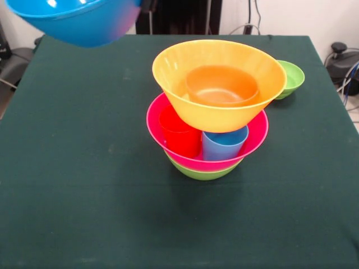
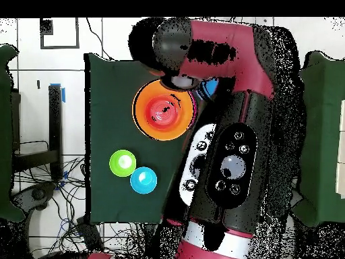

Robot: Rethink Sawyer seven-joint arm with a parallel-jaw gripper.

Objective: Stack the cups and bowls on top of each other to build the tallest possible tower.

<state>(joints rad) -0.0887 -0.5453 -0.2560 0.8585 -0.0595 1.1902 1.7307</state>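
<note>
Tower: a glossy medium green plastic bowl [image 1: 203,172] sits on the dark green cloth-covered counter [image 1: 84,185] near its centre; a large pink bowl [image 1: 255,137] rests in it.
Cups: a red plastic tumbler [image 1: 179,134] and a light blue tumbler [image 1: 223,144] stand side by side inside the pink bowl.
Top: a large yellow-orange bowl [image 1: 219,115] rests on the tumblers, a small orange bowl [image 1: 222,85] inside it.
Loose bowls: a small green bowl [image 1: 292,78] at the tower's 2 o'clock in the front view; overhead, a small blue bowl [image 2: 143,179] just beside it.
Arm: the red and black arm [image 2: 232,135] stretches across the counter in the overhead view, beside the tower.
Blue bowl: a medium blue bowl [image 1: 78,22] is held in the air by the gripper at the tower's 10 o'clock in the front view.
Tool: gripper closed on the medium blue bowl's rim.
</note>
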